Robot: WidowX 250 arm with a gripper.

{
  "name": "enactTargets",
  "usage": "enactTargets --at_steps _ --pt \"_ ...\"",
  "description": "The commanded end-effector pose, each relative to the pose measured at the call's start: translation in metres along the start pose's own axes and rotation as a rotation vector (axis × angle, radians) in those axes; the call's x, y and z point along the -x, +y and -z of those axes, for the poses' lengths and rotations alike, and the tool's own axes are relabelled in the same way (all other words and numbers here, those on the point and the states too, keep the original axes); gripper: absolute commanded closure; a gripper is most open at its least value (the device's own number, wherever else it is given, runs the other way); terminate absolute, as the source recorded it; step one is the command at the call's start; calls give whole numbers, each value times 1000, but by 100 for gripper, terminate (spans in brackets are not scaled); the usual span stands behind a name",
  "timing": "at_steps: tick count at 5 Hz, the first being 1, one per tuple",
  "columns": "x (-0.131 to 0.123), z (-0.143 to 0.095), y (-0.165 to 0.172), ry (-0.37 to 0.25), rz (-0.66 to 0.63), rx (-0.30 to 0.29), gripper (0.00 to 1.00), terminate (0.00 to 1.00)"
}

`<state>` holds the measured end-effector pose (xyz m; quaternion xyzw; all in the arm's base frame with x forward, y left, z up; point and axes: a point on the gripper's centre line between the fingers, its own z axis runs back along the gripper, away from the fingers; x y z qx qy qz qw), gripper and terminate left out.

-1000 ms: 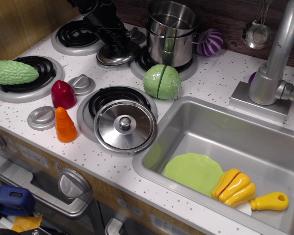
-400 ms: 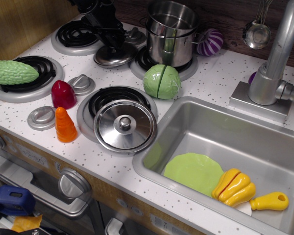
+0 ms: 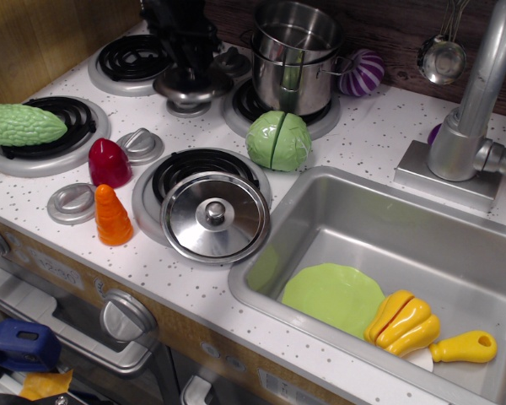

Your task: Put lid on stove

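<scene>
The black robot gripper (image 3: 188,59) reaches down from the top edge, its jaws closed on the knob of the small round dull-grey steel lid (image 3: 191,84), which hangs level just beneath them, lifted off the white speckled counter (image 3: 367,139). Left of the jaws lies a black spiral coil burner of the stove (image 3: 133,59); right of them stands a tall shiny steel pot (image 3: 293,59)

White speckled counter (image 3: 367,139): green cabbage (image 3: 278,141), red piece (image 3: 109,162), orange carrot (image 3: 112,216)
</scene>
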<state>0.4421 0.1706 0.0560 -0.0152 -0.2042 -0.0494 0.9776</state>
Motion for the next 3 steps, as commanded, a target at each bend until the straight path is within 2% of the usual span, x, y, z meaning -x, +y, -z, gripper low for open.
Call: enactTargets --at_steps 1,2,3 --pt "-26 -52 27 -93 95 -135 100 0" --pt "-23 -49 41 -141 112 -214 100 0" --pt "-23 -47 57 -177 141 -263 100 100"
